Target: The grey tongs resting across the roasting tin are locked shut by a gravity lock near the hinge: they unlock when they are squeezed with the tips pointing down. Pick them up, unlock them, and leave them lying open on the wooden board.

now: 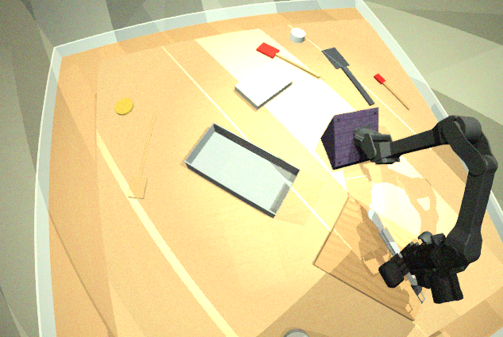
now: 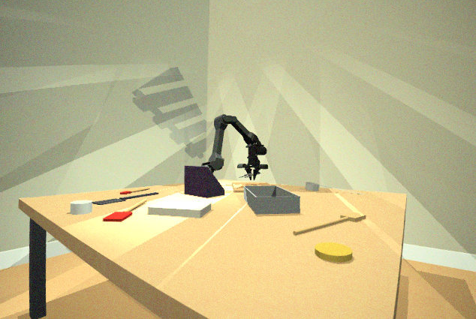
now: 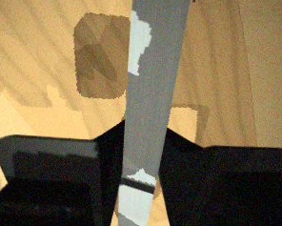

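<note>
The grey tongs [image 1: 382, 235] [image 3: 154, 94] are in my gripper [image 1: 406, 272] [image 2: 251, 174] [image 3: 140, 125], which is shut on them near one end. The gripper points down and holds them a little above the wooden board [image 1: 345, 243] [image 3: 33, 56] at the table's near right. They lie roughly level over the board, and their long part reaches toward the table's middle. In the wrist view they show as one narrow grey strip, so the arms look closed together. The grey roasting tin [image 1: 255, 148] [image 2: 272, 203] stands empty in the middle of the table.
The arm's purple base block [image 1: 345, 142] [image 2: 200, 182] stands behind the board. At the back lie a white slab [image 1: 263, 83], two red spatulas [image 1: 267, 49] [image 1: 379, 78], a dark spatula [image 1: 347, 70] and a white cylinder [image 1: 297, 34]. A yellow disc [image 1: 123, 105] and a wooden spatula [image 1: 142, 162] lie at the left.
</note>
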